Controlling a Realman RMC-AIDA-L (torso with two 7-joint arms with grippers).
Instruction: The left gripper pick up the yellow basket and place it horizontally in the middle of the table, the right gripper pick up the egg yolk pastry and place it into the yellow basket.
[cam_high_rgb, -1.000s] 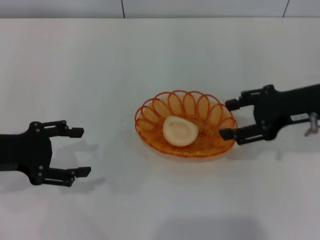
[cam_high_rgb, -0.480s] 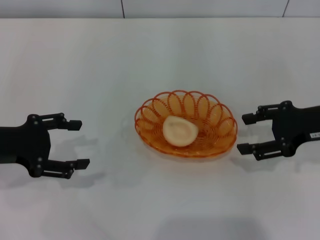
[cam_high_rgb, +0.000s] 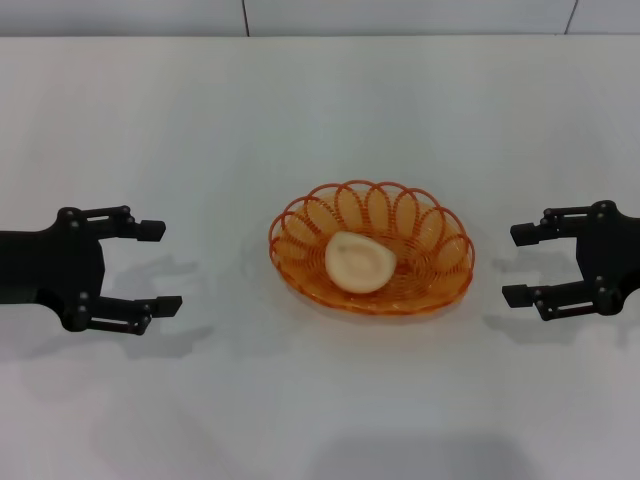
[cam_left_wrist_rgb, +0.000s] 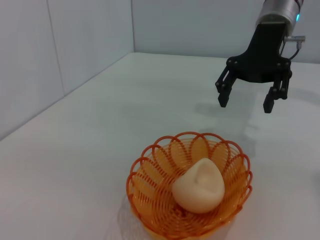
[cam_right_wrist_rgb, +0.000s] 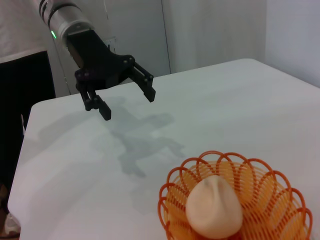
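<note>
Centre of the head view: the oval orange-yellow wire basket with the looped, scalloped rim (cam_high_rgb: 371, 262) sits lengthwise across the wide white matte table (cam_high_rgb: 320, 110), and the small pale peach-cream domed egg yolk pastry (cam_high_rgb: 360, 262) lies inside it, a touch left of the basket's middle. Both placements look done.

At the left edge, mid-height, the black two-finger left gripper (cam_high_rgb: 155, 268) hovers well apart from the basket, fingers spread wide, holding nothing. At the right edge, the black right gripper (cam_high_rgb: 524, 264) is near the basket's right end but clear of it, jaws also wide and empty. The left wrist view shows the right gripper (cam_left_wrist_rgb: 247, 99) hanging above the table beyond the basket (cam_left_wrist_rgb: 190, 192); the right wrist view shows the left gripper (cam_right_wrist_rgb: 125, 100) the same way.

On handling, the basket looks light and stiff enough, thin wire, best pinched at a rim loop on a long side. The pastry (cam_right_wrist_rgb: 214, 210) reads as soft and crumbly, so a gentle squeeze across its domed sides would suit, not a hard clamp.
</note>
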